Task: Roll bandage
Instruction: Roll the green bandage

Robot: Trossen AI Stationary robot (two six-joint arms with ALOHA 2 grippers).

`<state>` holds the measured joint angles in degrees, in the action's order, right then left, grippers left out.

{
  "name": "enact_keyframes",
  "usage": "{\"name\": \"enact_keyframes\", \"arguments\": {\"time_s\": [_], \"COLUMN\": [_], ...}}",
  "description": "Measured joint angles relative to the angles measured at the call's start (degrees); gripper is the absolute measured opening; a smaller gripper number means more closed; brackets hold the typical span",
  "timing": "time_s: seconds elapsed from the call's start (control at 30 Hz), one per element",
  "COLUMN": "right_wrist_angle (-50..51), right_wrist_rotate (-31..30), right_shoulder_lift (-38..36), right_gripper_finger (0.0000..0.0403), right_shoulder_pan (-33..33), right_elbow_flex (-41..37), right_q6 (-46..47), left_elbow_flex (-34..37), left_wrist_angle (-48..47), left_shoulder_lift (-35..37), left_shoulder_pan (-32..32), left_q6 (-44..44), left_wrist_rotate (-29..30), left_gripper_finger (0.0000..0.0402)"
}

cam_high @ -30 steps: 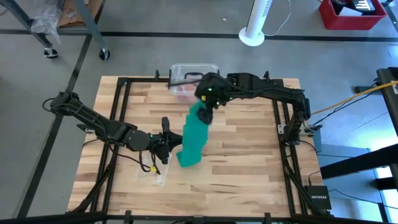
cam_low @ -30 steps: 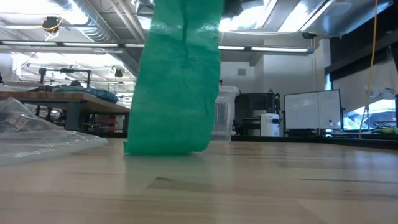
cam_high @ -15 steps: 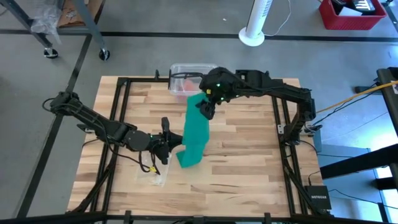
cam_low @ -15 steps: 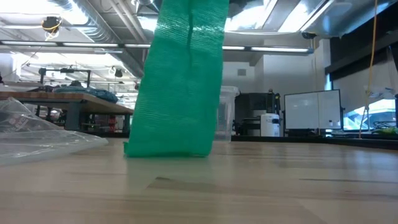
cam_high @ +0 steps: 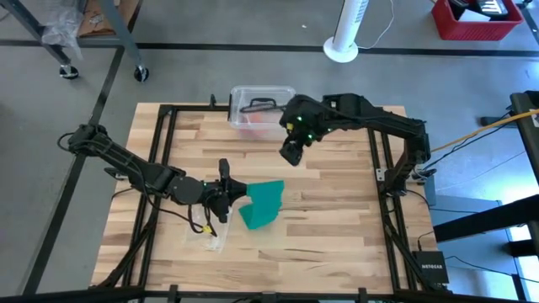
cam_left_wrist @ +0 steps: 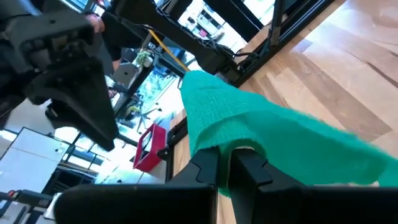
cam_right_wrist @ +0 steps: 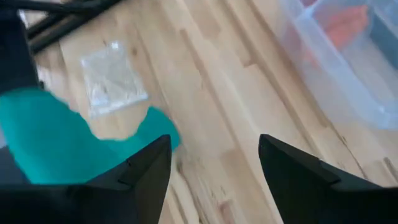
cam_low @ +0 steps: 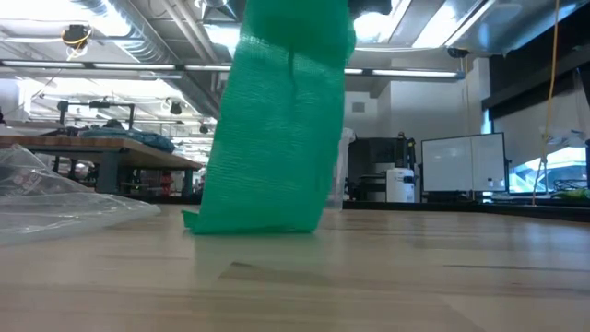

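Green bandage (cam_high: 263,204) hanging over the desk (cam_high: 337,210)

The mesh-textured strip rises in a loose fold near the desk's middle, pinched by the left gripper (cam_high: 229,197), jaws closed on it. The right gripper (cam_high: 290,154) hovers apart, jaws wide, empty.

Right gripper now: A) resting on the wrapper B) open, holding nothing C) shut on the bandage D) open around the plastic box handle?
B: the right gripper hangs open above the table with nothing between its fingers; the bandage is pinched only by the left gripper.
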<state>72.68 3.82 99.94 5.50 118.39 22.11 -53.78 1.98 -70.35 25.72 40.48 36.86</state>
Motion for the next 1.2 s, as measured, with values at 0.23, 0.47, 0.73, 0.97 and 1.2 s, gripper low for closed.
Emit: {"name": "enact_keyframes", "arguments": {"time_s": [0.23, 0.47, 0.73, 0.97, 1.2], "right_wrist_angle": [5.7, -2.1, -32.1, -73.5, -98.7], "right_wrist_rotate": [-4.9, -17.6, -25.2, -27.6, -26.8], "right_shoulder_lift": [-2.6, -4.4, -14.6, -16.4, -8.8], "right_gripper_finger": [0.0243, 0.0243, 0.0243, 0.0243, 0.0243], "right_shoulder_pan": [-10.1, -24.3, -30.5, -29.6, -26.8], "right_elbow_flex": [0.0, -6.9, -39.0, -69.9, -78.0], "right_q6": [-7.5, -11.0, -8.3, -8.7, -11.8], "left_elbow_flex": [0.0, 0.0, -0.1, -0.1, -0.1], "left_wrist_angle": [0.3, 0.6, 0.7, 1.9, 1.9], "left_shoulder_lift": [0.0, 0.1, 0.1, 0.1, 0.1], "left_shoulder_pan": [1.2, 1.7, 1.7, 1.4, 0.7], "left_q6": [-0.1, -0.1, -0.1, 0.5, 0.0], "left_wrist_rotate": [2.2, 3.8, 3.9, 3.9, 3.9], "left_gripper_finger": [0.0008, 0.0008, 0.0008, 0.0008, 0.0008]}}
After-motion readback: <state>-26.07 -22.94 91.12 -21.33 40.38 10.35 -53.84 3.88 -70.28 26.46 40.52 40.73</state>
